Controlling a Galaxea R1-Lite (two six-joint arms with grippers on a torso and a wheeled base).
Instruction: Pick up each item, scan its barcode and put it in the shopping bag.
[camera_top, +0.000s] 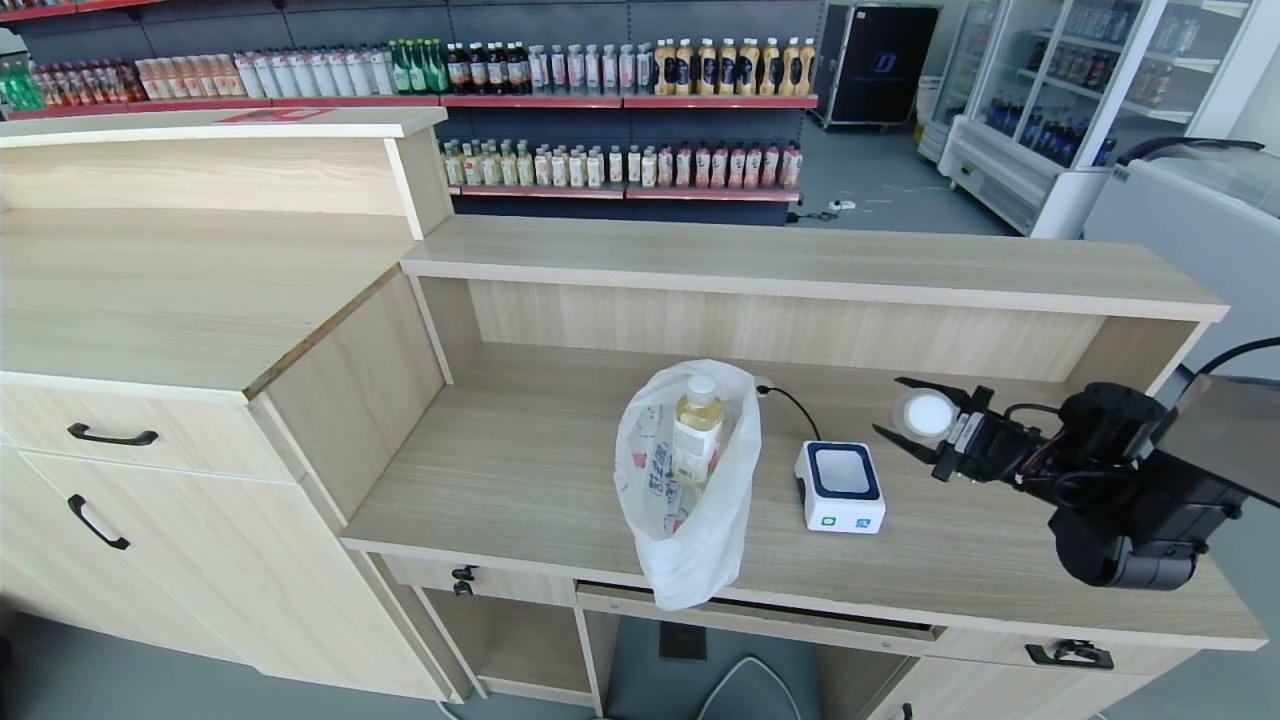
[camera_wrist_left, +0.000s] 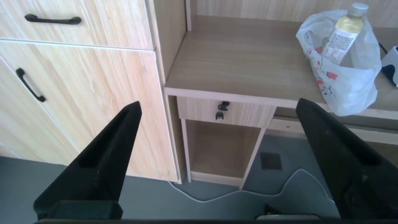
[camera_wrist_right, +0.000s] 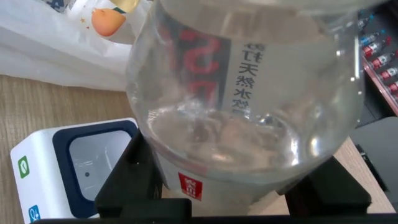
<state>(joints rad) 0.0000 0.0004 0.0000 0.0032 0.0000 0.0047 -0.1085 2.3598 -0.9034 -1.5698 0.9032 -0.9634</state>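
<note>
Right claw (camera_top: 890, 406) is clamped on a clear water bottle (camera_top: 927, 413) over the table (camera_top: 520, 470). The scanner (camera_top: 840, 485) sits just to its left, with the shopping bag (camera_top: 690, 520) beyond (a tea bottle (camera_top: 697, 425) stands inside). Left claw (camera_wrist_left: 217, 104) hangs wide open, empty and farther off

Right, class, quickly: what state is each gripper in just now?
Left gripper: open, empty.
Right gripper: shut on the clear bottle.

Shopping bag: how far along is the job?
Done: one yellow drink bottle stands in the white plastic shopping bag. In hand: the right gripper holds a clear water bottle near the white, blue-framed scanner. Remaining: likely scanning it, then bagging it. The left gripper hangs open.
</note>
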